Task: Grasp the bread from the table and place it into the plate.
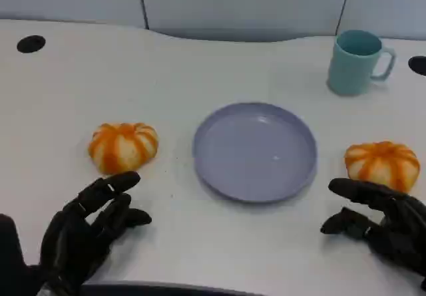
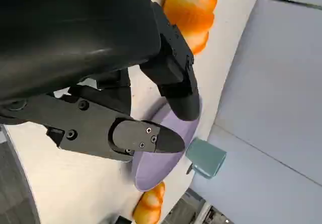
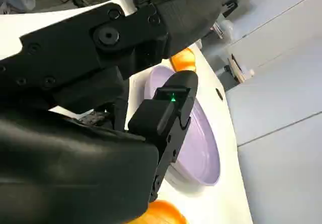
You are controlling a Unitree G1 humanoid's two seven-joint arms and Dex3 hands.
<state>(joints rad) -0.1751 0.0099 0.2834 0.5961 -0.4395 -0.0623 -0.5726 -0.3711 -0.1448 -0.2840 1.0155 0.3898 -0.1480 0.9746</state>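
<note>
Both breads lie on the table (image 1: 200, 256), one (image 1: 123, 146) left of the empty plate (image 1: 255, 151), one (image 1: 382, 164) right. The left hand (image 1: 86, 229) and right hand (image 1: 383, 219) are released, fingers spread, holding nothing. A soft bread may slip or get squashed if squeezed unevenly.

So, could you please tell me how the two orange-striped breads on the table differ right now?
The left bread lies left of the purple plate, just beyond the left hand; the right bread lies right of it, nearer the right hand, whose fingers reach its near edge. The right bread sits slightly closer to the robot. Both are round, orange-and-cream striped, and unheld.
</note>
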